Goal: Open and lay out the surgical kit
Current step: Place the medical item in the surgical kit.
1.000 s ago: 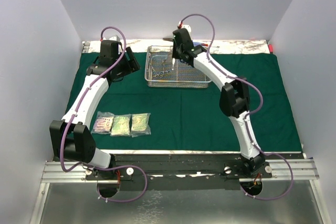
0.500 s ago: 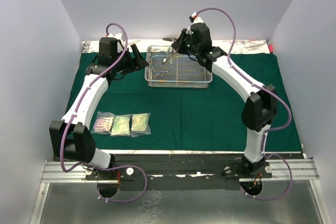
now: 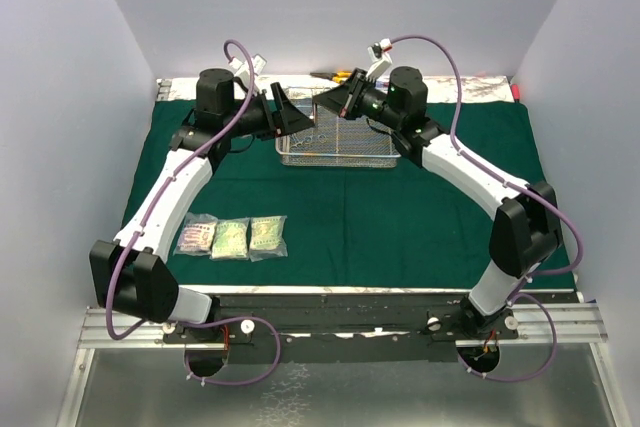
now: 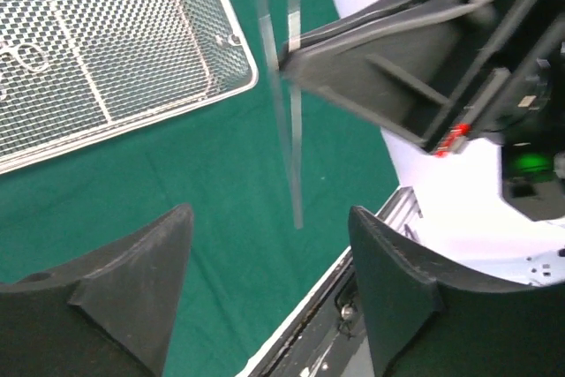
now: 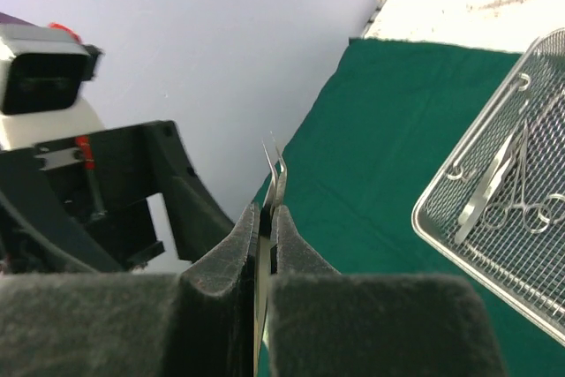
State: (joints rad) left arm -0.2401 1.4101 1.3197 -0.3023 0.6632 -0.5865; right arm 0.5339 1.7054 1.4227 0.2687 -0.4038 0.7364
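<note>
Three clear packets [image 3: 231, 237] lie in a row on the dark green cloth [image 3: 400, 212], near its front left. Further back, the left gripper [image 3: 287, 112] has its jaws spread wide and holds nothing. The slim steel forceps [image 4: 294, 139] reach the mouth of that gap (touching neither finger). The right gripper [image 5: 262, 218] is clamped tight on the forceps' middle. Below it, the wire-mesh tray [image 4: 115, 33] rests on the cloth, with scissor-like clamps [image 5: 528, 178] inside.
</note>
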